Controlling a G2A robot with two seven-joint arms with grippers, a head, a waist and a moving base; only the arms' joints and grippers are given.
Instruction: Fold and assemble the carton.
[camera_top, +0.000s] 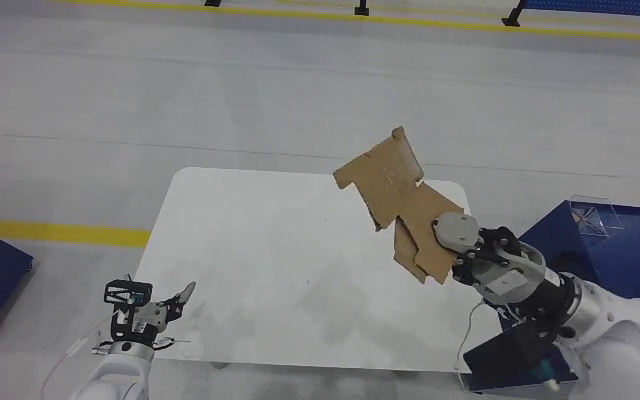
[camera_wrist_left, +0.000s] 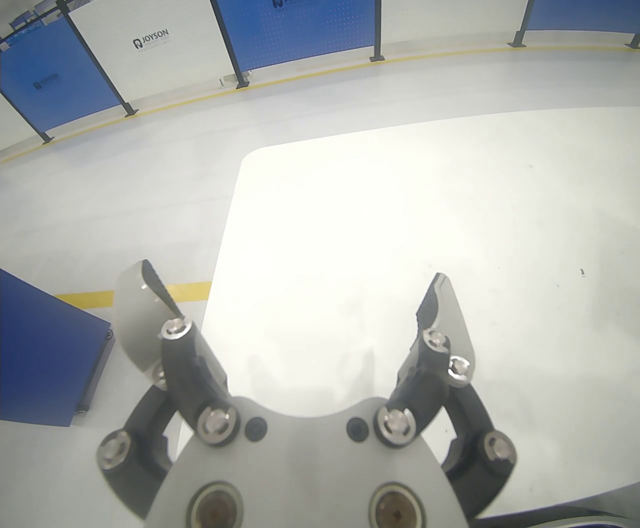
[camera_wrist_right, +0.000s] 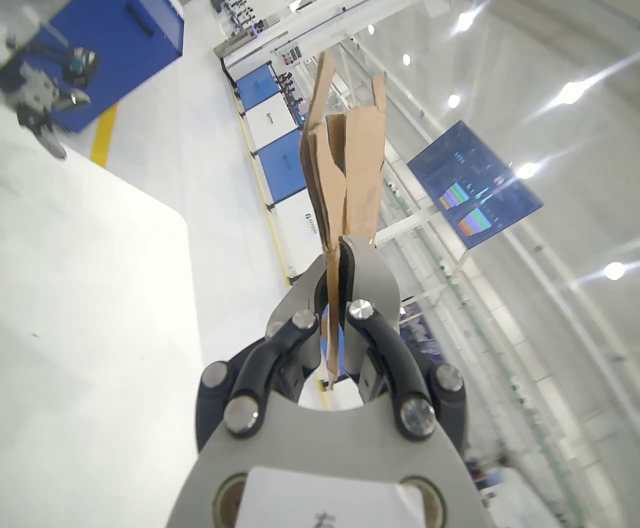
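Observation:
A flat brown cardboard carton is held up in the air over the right side of the white table. My right gripper is shut on its lower edge. In the right wrist view the carton stands on edge, rising out of the right gripper, with its flaps splayed slightly apart. My left gripper hovers at the table's near left corner. In its own wrist view the left gripper is open with nothing between its fingers, above bare table.
The white table has rounded corners and its surface is bare. Blue cabinets stand beside the table on the right, and another blue cabinet on the left. A yellow floor line runs past the left side.

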